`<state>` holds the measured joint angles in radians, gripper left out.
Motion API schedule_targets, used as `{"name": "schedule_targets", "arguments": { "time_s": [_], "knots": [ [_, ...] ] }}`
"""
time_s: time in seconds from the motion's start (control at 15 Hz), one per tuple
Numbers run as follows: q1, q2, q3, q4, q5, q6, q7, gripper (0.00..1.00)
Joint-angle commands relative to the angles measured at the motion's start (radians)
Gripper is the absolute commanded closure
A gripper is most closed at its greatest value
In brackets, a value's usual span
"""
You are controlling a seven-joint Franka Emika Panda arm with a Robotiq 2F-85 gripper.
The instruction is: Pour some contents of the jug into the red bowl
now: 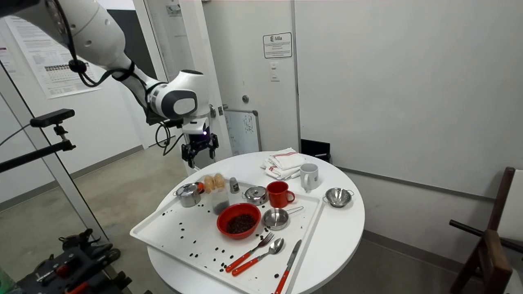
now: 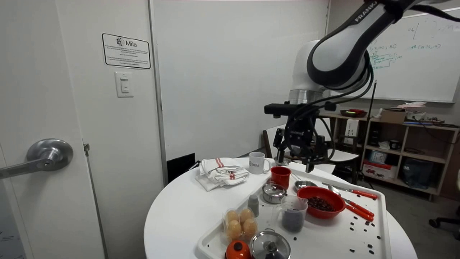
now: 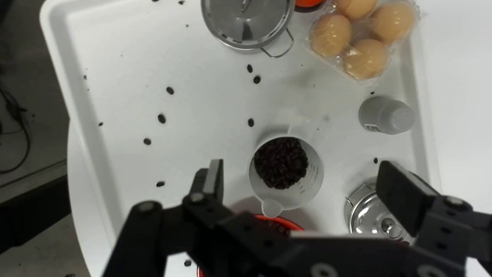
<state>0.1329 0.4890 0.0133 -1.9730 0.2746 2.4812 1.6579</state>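
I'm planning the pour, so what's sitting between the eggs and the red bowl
The jug stands between the eggs and the red bowl, in all three views.

in an exterior view, on the counter (image 1: 335, 233), tray (image 1: 159, 232); on the tray, bowl (image 1: 240, 209), beans (image 1: 241, 223) inside. just behind it and left, jug (image 1: 220, 201), beans inside also; farther left, pot (image 1: 188, 197). to the right, pan (image 1: 276, 219), with cup (image 1: 279, 195) behind. before the bowl, left to right, fork (image 1: 250, 253), spoon (image 1: 258, 259), knife (image 1: 289, 265). behind the tray, towels (image 1: 284, 163); right of them, mug (image 1: 309, 176).
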Motion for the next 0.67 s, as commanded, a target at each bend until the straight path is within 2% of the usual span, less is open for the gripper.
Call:
{"name": "schedule_targets", "arguments": {
  "time_s": [0.0,0.13,0.33,0.6],
  "knots": [
    [0.073,0.095,-0.038,0.034,0.0,0.164,0.194,0.0],
    [0.117,0.132,-0.071,0.041,-0.018,0.24,0.306,0.0],
    [0.202,0.183,-0.164,0.056,-0.065,0.306,0.484,0.0],
    [0.295,0.244,-0.285,0.091,-0.158,0.285,0.683,0.0]
  ]
}}
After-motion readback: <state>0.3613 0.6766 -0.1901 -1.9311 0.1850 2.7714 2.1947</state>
